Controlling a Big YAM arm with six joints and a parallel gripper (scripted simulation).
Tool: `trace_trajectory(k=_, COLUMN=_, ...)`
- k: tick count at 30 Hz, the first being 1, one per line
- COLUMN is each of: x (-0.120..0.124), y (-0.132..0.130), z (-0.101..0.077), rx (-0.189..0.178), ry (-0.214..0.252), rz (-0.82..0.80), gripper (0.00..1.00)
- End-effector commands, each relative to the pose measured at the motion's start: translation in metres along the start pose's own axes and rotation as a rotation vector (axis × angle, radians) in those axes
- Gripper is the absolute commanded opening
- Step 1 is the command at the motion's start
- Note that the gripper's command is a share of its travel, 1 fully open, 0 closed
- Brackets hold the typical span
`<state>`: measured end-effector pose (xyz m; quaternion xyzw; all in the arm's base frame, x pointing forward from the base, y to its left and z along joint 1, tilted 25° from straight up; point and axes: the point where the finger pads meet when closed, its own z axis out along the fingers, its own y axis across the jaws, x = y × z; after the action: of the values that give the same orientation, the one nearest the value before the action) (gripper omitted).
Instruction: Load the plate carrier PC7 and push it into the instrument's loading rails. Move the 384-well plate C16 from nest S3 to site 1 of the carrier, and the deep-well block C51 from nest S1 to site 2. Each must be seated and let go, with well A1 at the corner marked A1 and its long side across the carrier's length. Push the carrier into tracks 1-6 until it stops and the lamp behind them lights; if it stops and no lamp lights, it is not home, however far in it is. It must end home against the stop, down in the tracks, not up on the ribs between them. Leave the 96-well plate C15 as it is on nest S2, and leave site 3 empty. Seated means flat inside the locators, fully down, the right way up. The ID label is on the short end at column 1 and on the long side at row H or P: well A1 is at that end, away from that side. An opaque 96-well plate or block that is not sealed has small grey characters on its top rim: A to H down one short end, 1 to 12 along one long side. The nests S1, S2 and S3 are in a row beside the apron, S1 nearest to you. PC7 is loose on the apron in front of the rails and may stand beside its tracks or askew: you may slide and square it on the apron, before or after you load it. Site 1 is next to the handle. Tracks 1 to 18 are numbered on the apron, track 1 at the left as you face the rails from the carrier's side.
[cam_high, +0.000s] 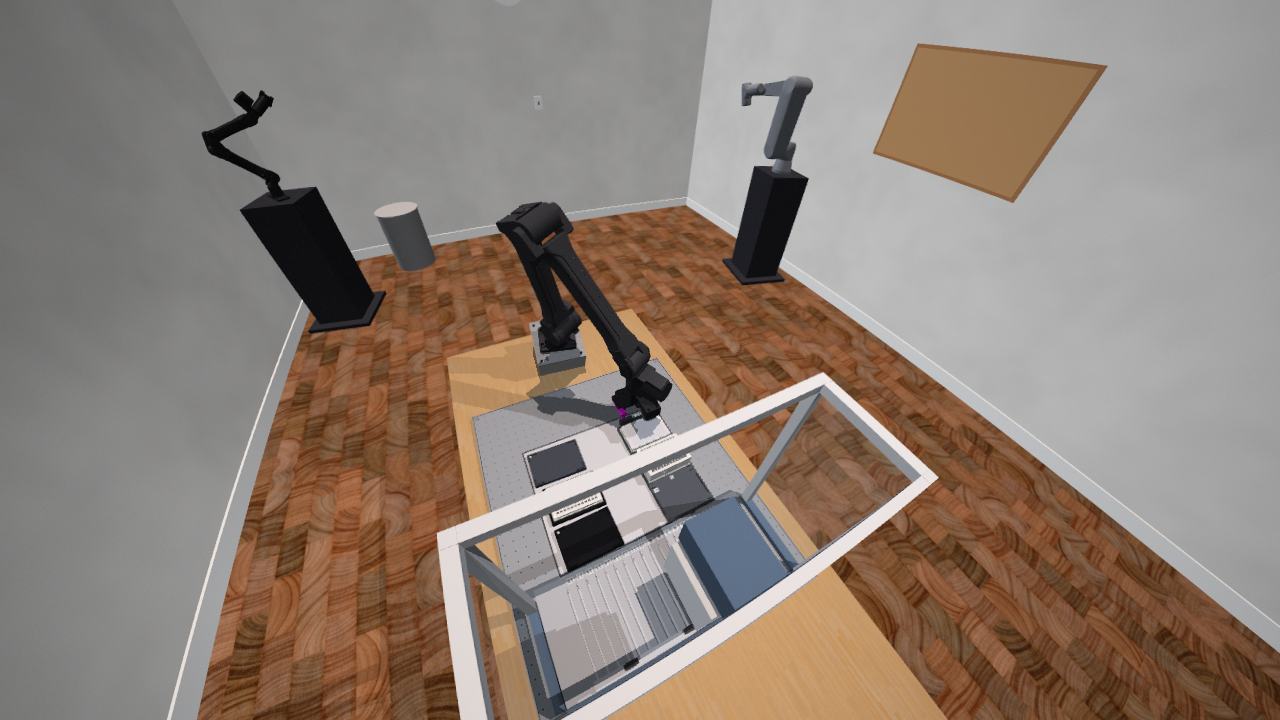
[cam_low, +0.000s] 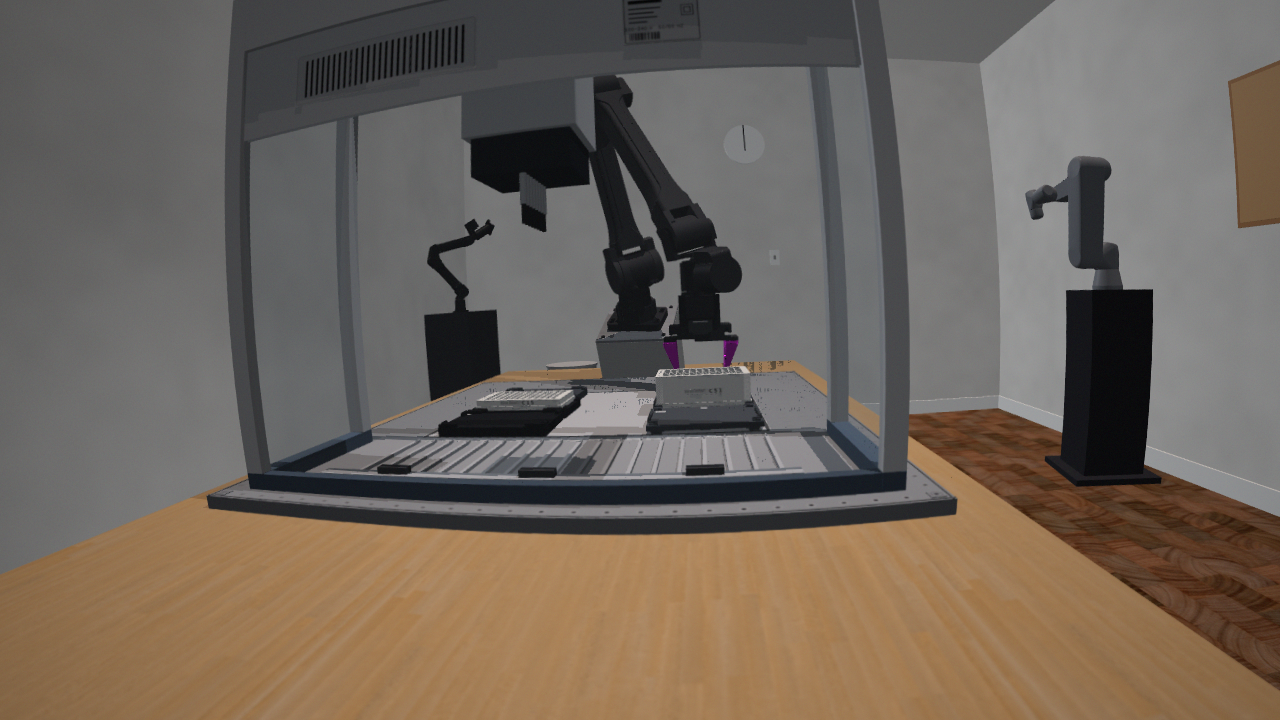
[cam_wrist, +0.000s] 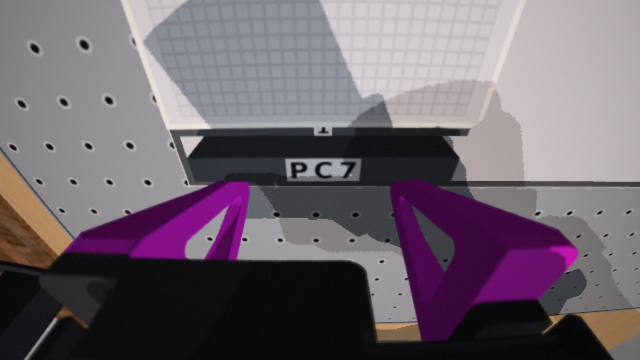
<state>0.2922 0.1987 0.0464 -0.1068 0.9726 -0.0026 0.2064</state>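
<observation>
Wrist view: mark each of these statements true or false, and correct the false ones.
The hand is open and holds nothing. True.
The label on the carrier handle reads PC1. False: it reads PC7.
A 384-well plate lies just beyond the carrier handle. True.
The purple fingers clamp the plate. False: they stand short of it, at the handle's near side.
</observation>
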Motion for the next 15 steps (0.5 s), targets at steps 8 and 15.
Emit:
trace_trajectory(k=8, x=-0.0441, y=0.0033, z=-0.0072, rx=-0.009, ry=-0.063, rz=0.024, gripper=0.80)
trace_trajectory(k=15, x=-0.0464, y=0.0032, z=-0.0074, rx=-0.010, ry=-0.064, rz=0.026, gripper=0.80)
